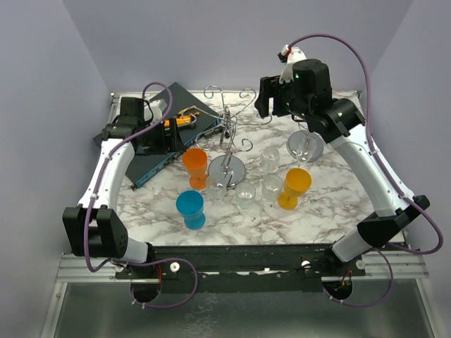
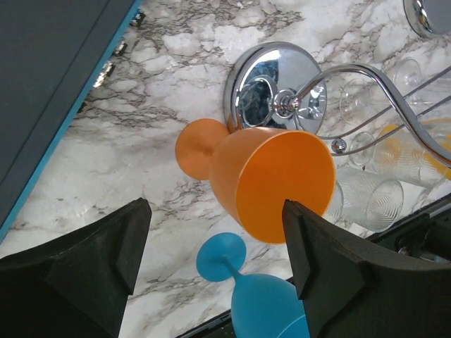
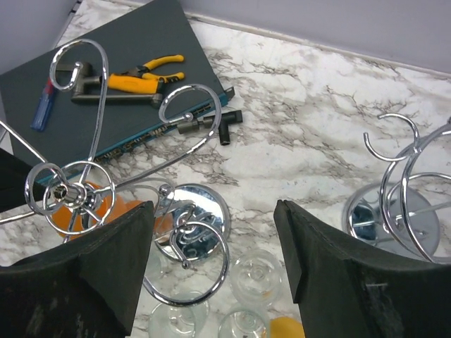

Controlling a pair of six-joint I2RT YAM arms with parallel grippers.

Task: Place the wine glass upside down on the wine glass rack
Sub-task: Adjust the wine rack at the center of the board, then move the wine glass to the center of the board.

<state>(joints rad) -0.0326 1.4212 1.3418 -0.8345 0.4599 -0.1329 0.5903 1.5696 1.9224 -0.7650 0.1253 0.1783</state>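
**Orange glass sits below and ahead of the open left hand**

Orange is the likeliest pick among several glasses. The orange wine glass (image 1: 195, 165) stands upright on the marble tabletop (image 1: 331, 211), foot down and mouth up, so its long axis is vertical. It is just beside the mirror-bright base of the wine glass rack (image 1: 229, 171), on that base's left.

The left hand (image 2: 215, 211) is the nearer one. In its wrist view the bowl lies in line with the gap between the two fingers, lower down and further out, and nothing touches it. The fingers are spread wide with nothing between them. The arm reaches out over the dark case (image 1: 158, 134), its hand angled down towards the glass.

The right hand (image 3: 211, 208) is also spread and empty. It hangs high above the rack's curled wire hooks at the far side, well apart from the glass.

Judging from this, the left hand must drop forward onto the bowl or stem.
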